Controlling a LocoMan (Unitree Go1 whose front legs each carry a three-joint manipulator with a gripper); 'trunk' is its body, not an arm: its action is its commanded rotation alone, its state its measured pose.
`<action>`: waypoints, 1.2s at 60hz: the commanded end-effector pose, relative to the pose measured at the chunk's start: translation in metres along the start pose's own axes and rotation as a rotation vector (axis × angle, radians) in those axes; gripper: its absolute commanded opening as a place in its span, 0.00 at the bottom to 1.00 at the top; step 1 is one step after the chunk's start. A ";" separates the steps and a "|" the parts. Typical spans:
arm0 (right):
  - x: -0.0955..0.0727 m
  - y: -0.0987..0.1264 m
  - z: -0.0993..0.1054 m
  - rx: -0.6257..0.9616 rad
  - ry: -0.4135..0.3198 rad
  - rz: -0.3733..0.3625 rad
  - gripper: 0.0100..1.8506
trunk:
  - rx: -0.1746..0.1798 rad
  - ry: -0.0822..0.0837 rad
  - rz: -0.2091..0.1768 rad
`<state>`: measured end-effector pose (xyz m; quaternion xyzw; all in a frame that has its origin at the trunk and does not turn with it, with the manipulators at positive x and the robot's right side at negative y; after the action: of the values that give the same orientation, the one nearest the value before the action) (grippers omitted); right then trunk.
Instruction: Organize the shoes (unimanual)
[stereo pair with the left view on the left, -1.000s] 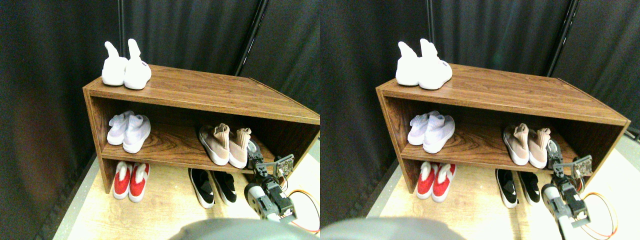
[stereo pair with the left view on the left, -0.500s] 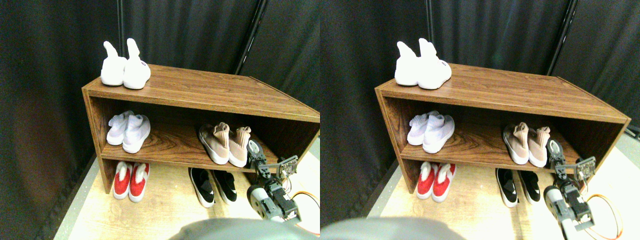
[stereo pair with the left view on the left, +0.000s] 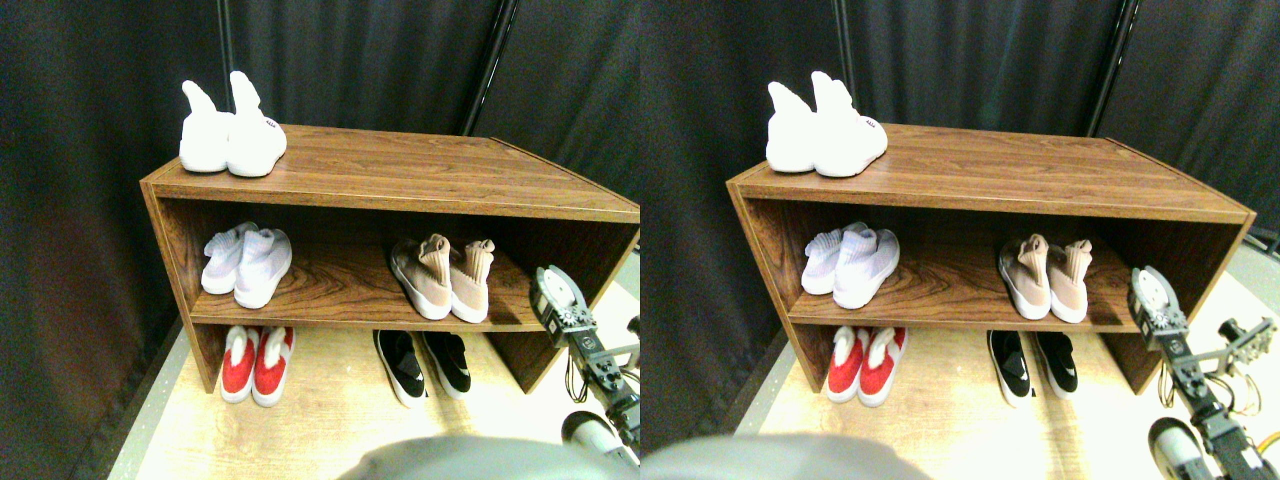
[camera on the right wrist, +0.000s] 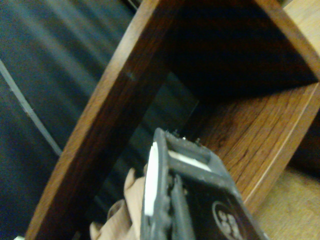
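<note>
The beige-tan shoes (stereo pair with the left view on the left: 440, 278) stand side by side on the middle shelf, right of centre, heels toward me. On the floor under that shelf sits the black pair (stereo pair with the left view on the left: 425, 365) with white soles. My right gripper (stereo pair with the left view on the left: 553, 292) hangs in front of the shelf's right end, a short way right of the beige pair and touching neither shoe. Nothing shows in it. In the wrist view the dark jaw frame (camera on the right wrist: 185, 200) points into the shelf opening, and a beige shoe (camera on the right wrist: 125, 215) peeks out beside it.
The wooden shoe rack (stereo pair with the left view on the left: 400, 175) carries an all-white high-cuff pair (stereo pair with the left view on the left: 220, 135) on its top left. A pale pair (stereo pair with the left view on the left: 245, 265) stands on the middle shelf at the left, and a red-and-white pair (stereo pair with the left view on the left: 255, 362) on the floor below. Black curtains hang behind.
The camera has shifted, so the rack sits to the left and slightly higher on its right side. My gripper has drawn back to the right, away from the beige pair, which stays on the shelf.
</note>
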<state>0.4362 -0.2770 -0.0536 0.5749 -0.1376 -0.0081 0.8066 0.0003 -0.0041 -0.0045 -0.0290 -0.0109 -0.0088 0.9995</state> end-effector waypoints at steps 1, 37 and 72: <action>-0.012 0.011 0.003 0.054 0.040 0.042 0.03 | -0.016 0.002 -0.006; -0.067 -0.046 -0.001 0.210 0.210 -0.019 0.03 | -0.007 0.080 0.006; -0.031 -0.121 -0.027 0.199 0.179 -0.172 0.03 | -0.016 0.086 0.012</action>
<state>0.4251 -0.2850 -0.1801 0.6658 -0.0017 -0.0142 0.7460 -0.0034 -0.0052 -0.0041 -0.0227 0.0264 -0.0076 0.9994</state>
